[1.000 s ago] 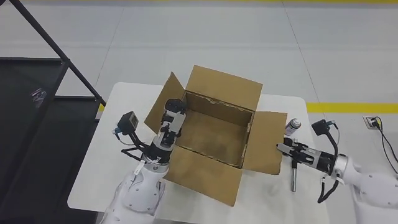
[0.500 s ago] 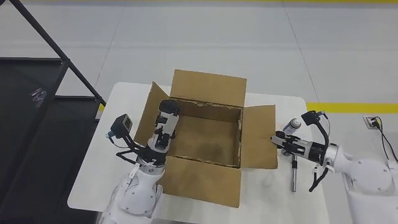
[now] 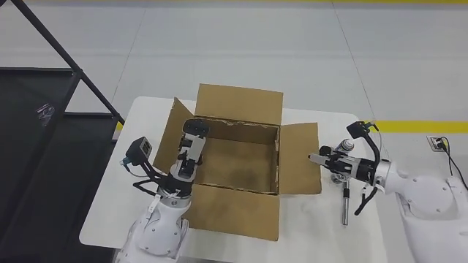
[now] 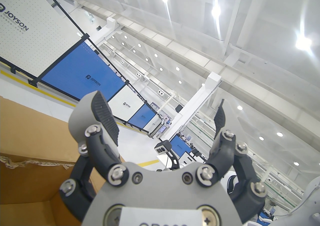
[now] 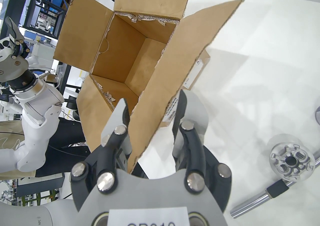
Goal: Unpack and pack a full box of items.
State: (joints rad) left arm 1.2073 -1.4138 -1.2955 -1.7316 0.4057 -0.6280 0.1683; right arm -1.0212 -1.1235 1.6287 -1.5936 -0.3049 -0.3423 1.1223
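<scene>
Flap (image 3: 300, 158) of brown corrugated cardboard box (image 3: 234, 212) runs 12-to-6 between parted jaws of my right gripper (image 3: 316, 158); box cavity at 9 o'clock; left gripper (image 4: 160, 104) likewise spread.

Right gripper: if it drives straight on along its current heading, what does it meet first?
The right flap of the box: its free edge sits between the right gripper's open fingers, so any advance probably slides along or pushes the cardboard. Contact cannot be told.

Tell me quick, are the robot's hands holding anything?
Left gripper: open, empty.
Right gripper: open, with the box flap between its fingers.
</scene>
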